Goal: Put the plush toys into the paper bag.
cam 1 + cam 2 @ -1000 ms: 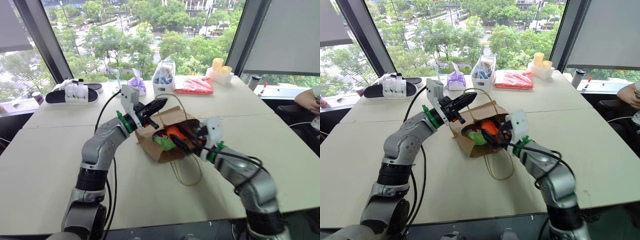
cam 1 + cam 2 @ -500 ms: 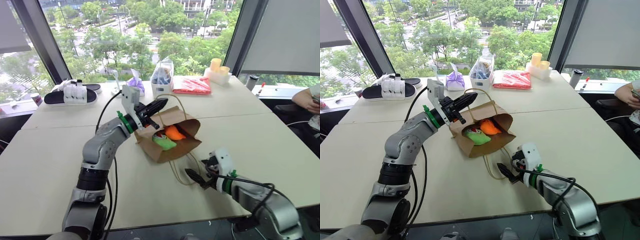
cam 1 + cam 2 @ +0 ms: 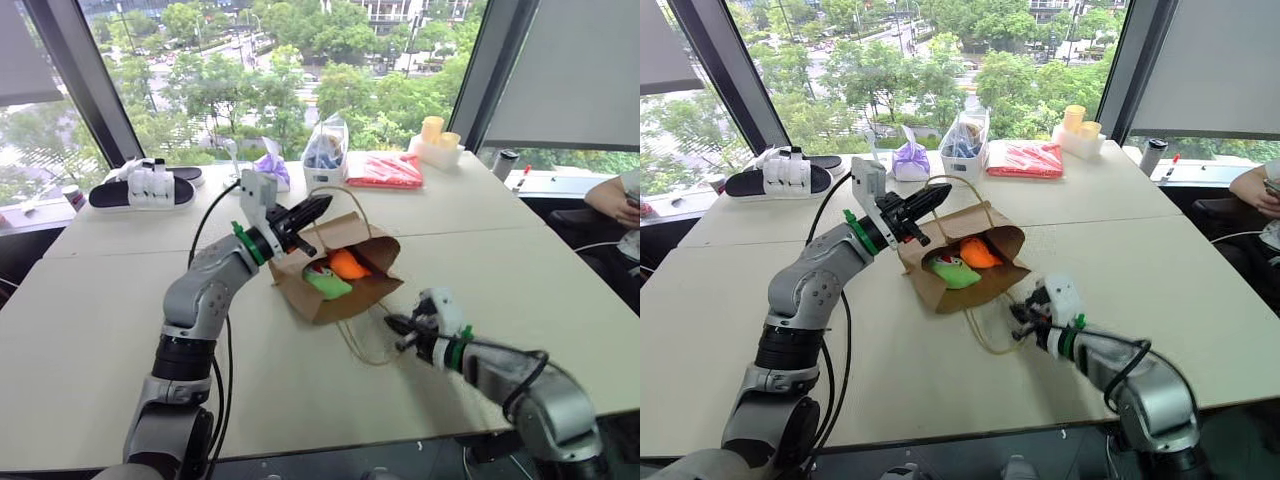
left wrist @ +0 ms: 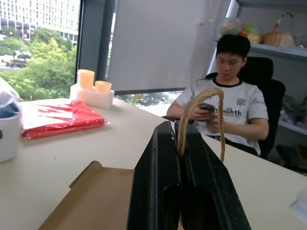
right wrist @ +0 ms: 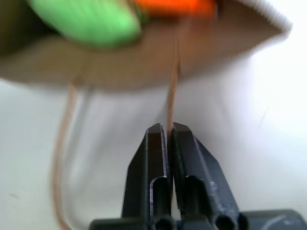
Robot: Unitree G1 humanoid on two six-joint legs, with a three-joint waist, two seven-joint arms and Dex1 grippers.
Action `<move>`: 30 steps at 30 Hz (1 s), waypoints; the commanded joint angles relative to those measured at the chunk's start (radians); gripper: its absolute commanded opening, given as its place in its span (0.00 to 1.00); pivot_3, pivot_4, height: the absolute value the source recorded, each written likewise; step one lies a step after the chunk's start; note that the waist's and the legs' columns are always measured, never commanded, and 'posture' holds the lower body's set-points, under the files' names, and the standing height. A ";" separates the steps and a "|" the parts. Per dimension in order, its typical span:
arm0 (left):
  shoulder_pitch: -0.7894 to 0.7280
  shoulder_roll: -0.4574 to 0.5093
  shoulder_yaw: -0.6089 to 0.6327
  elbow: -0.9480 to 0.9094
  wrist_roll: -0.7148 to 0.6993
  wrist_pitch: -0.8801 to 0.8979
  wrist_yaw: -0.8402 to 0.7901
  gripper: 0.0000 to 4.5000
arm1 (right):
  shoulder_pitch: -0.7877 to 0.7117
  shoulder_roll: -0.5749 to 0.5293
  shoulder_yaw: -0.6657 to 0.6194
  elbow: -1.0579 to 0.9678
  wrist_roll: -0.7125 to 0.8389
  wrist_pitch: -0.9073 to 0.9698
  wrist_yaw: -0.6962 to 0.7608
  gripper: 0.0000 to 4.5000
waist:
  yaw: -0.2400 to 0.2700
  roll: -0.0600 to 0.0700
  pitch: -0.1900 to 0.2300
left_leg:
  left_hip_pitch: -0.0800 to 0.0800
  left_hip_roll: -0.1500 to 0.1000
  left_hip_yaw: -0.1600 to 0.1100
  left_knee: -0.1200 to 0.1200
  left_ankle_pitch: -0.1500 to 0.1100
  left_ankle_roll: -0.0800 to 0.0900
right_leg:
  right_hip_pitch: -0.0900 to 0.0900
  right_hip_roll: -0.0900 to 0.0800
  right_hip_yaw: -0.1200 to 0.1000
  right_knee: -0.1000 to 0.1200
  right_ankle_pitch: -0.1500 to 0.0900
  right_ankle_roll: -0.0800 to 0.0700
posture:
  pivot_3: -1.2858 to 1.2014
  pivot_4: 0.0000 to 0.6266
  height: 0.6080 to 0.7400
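Toys look sorted already: your orange plush (image 3: 981,253) and green plush (image 3: 952,272) both sit inside the paper bag (image 3: 958,263) lying open-mouthed on the table (image 3: 890,380). Your left gripper (image 3: 312,212) is clamped on the upper handle (image 4: 199,108); the right gripper (image 3: 1020,318) is pinched on the lower handle (image 5: 171,81) by the bag's mouth. Next I'd guess you lift both handles evenly to stand it up. Left wrist view gives you a seated person (image 4: 230,108) behind; right wrist view shows that lower handle pinch up close.

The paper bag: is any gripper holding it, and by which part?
Yes. The left gripper is shut on the paper bag's upper loop handle; the right gripper is shut on its lower loop handle.
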 commanded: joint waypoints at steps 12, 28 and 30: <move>-0.134 0.013 0.003 0.204 0.188 -0.211 0.066 0.00 | -0.383 -0.110 -0.113 0.165 0.071 0.018 0.051 0.01 | 0.003 0.000 0.000 | -0.001 0.000 -0.001 -0.002 0.000 0.001 | -0.001 0.000 -0.001 -0.002 0.000 0.000 | 0.52 0.24 1.00; -0.048 0.097 0.053 0.158 0.110 -0.075 -0.049 0.75 | -0.416 -0.057 -0.157 0.140 0.141 0.008 0.016 0.78 | -0.001 0.000 0.000 | -0.002 0.000 -0.001 -0.002 0.000 0.001 | -0.002 -0.001 -0.001 0.000 0.000 0.000 | 0.52 0.24 1.00; -0.049 0.119 0.078 0.148 0.078 -0.041 -0.059 0.98 | -0.441 -0.047 -0.191 0.137 0.173 0.021 -0.008 1.00 | -0.001 0.000 0.000 | -0.002 0.000 -0.001 -0.002 0.000 0.001 | -0.002 0.000 -0.001 0.000 0.000 0.000 | 0.52 0.24 1.00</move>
